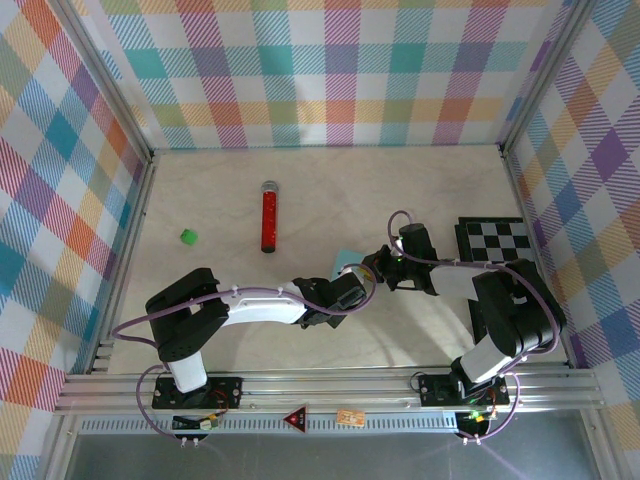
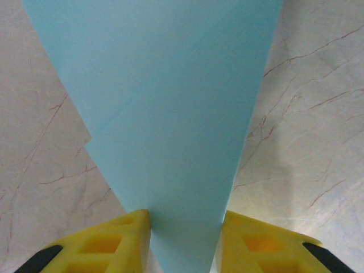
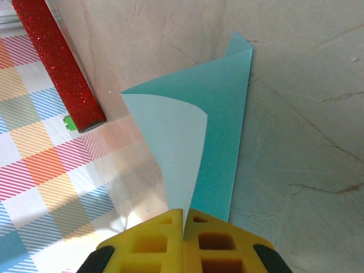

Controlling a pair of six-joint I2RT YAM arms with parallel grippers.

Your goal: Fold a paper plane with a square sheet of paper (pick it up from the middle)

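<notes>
Near the middle of the desk point(image 1: 420, 190), the part-folded sheet of paper point(image 1: 346, 257) lay between the two pincers. The right pincer point(image 3: 183, 215) was pressed together on a curled flap of it. The left pincer point(image 2: 183, 220) stood spread, the paper's narrow end running between its fingers. A red glittery tube point(image 1: 269, 217) lay off to the left and a checkered board point(image 1: 495, 240) by the right wall. Bare marbled desk stretched beyond, ringed by plaid walls point(image 1: 330, 70).
</notes>
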